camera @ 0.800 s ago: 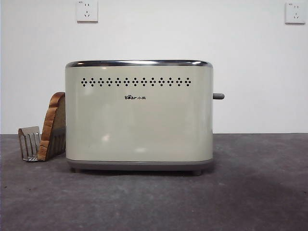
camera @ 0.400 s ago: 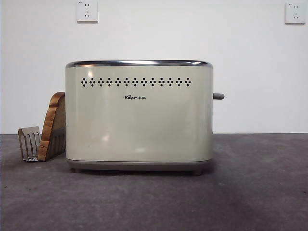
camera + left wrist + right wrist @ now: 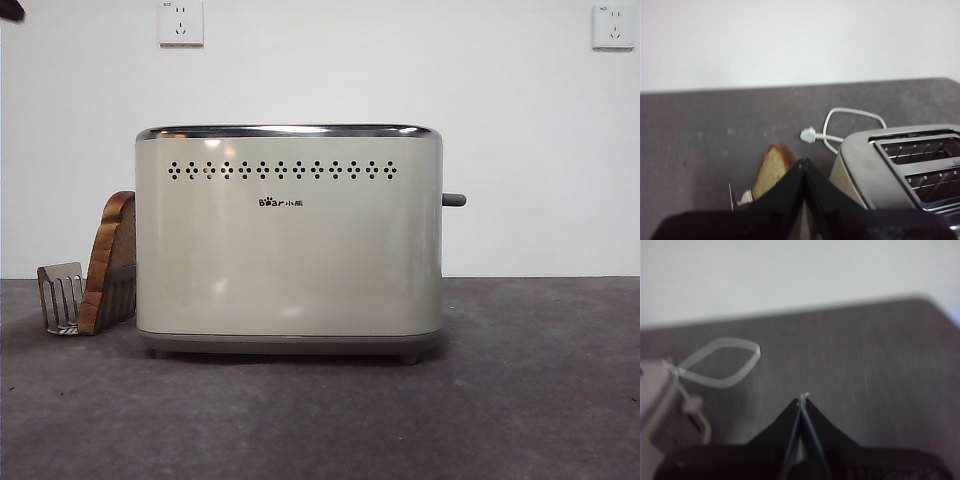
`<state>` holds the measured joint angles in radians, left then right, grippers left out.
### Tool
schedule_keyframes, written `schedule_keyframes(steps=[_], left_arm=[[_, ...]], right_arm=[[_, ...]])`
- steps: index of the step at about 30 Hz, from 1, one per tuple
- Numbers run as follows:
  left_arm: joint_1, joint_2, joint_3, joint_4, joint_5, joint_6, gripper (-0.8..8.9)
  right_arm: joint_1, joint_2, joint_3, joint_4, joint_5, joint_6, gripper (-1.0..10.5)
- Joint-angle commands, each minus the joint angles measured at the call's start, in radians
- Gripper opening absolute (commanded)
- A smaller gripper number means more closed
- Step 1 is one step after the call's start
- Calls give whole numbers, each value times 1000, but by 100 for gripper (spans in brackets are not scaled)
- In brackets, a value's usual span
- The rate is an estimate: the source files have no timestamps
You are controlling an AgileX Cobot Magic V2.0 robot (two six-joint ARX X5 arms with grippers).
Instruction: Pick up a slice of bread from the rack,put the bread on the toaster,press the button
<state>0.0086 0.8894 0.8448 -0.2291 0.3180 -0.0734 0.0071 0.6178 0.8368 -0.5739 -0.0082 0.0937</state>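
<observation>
Slice of bread: stands on edge in the rack, leaning toward the toaster's left end, just beside or touching it; domed top uppermost; dark crust, golden crumb; also visible in the left wrist view, partly behind the jaws.
Rack: low wire stand on the table, left of the toaster; front dividers hold nothing.
Toaster: cream box, chrome rim; two slots open upward, nothing in them, wire guides visible from the left wrist.
Button: grey stub on the toaster's right end, raised; not yet pressed by the look of it.
Cord: white, looped on the table behind the toaster, plug lying loose.
Left gripper: above and near the bread; jaws pressed tip to tip, nothing between them.
Right gripper: over bare table beyond the cord loop; jaws closed together, empty; picture blurred.
Table: dark grey, matt.
Handling, judged: bread light, soft, crumbly; crust firmer than crumb; likely to dent or tear under a hard squeeze.
Hold, judged: across the two flat faces near the domed top, clear of the dividers; jaws must part first; lift straight up.
Progress, judged: nothing picked up yet; all three steps remain.
</observation>
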Motion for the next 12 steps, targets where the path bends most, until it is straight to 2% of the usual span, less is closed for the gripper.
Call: schedule_keyframes(steps=[1, 4, 7, 9, 12], left_arm=[[0, 72, 64, -31, 4, -52, -4], [-1, 159, 159, -124, 4, -58, -4], [-1, 250, 272, -246, 4, -57, -4], [-1, 311, 354, -334, 4, -57, -4], [-8, 427, 516, -488, 3, -53, -4]], right_arm=[[-1, 68, 34, -90, -5, 28, -1], [-1, 145, 64, -172, -29, 43, -1], [-1, 211, 86, -199, -98, 33, -1], [0, 252, 101, -205, -163, 32, -1], [0, 320, 142, -204, -304, 32, -1]])
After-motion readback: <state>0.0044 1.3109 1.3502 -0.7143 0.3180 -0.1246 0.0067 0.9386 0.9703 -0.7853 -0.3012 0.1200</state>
